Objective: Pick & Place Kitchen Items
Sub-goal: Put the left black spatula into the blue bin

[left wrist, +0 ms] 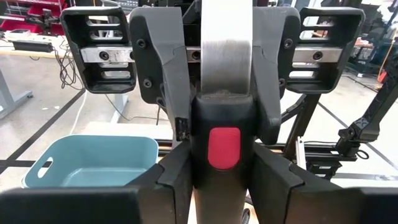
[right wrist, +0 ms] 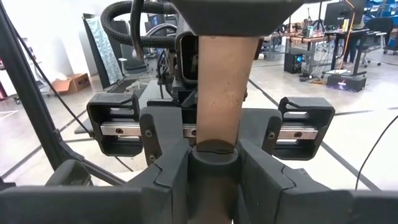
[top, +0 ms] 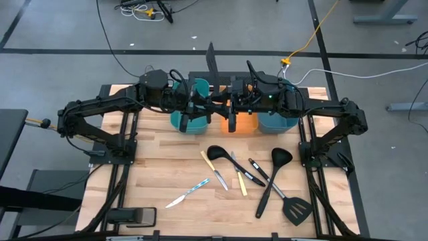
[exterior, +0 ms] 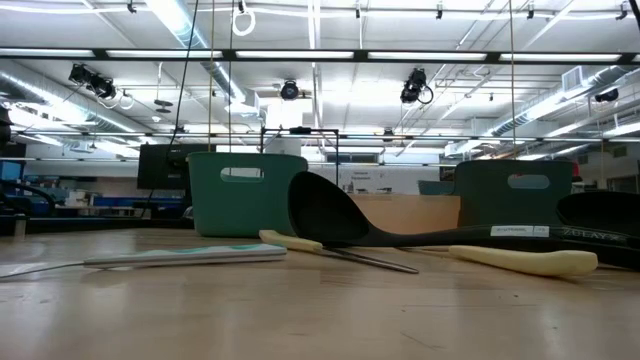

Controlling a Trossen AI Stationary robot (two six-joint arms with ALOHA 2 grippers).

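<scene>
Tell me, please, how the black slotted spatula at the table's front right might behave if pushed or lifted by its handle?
The black slotted spatula lies flat, so it should slide rather than roll. Its broad head would probably make it swing when pushed. Its slim handle likely needs a centred grip.

I work in a lab hall: white ceiling trusses (exterior: 330,55) above my butcher-block wooden table (top: 167,174), taped grey concrete floor (top: 60,30) around it.

A grey floor (top: 60,27) is crossed by black cables (top: 110,47) and a yellow cable (top: 321,27). Long ceiling lights (exterior: 180,20) are seen above distant desks (exterior: 60,205).
</scene>
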